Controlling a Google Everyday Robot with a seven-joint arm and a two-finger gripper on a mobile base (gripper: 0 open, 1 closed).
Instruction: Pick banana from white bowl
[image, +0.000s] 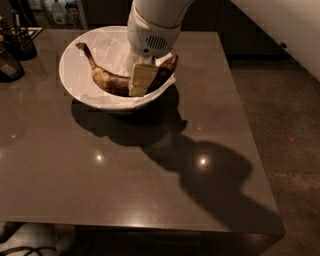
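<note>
The banana (107, 81) is seen with the claw at it, together with the white bowl (67, 82) and the crumpled white paper (107, 47) that lines it. It is dark brown and curved like a smile. Its thin stem is pointed up toward the far left rim, and its other end is near the right rim.

The claw (140, 85) is held above the bowl and is placed at the banana, a little to the right of its middle. The pale end of the claw is seen in front of the banana, and a small piece of the banana is hidden by it. It cannot be told whether the claw is open or closed, or whether the banana is gripped yet.

The step in hand may be the grab itself or the moving of the gripped banana. It cannot be told whether the banana is lifted off the paper. For the next move, a firm but gentle grip is called for, because such a soft, old banana is likely to be squashed. Then a carry clear of the bowl is needed, so that the banana's ends are not caught on the rim and the paper is not dragged out.

The bowl is set on the far left part of the dark worktop (125, 180). A dark pot (20, 42) is seen by the worktop's left edge, apart from the bowl.
</note>
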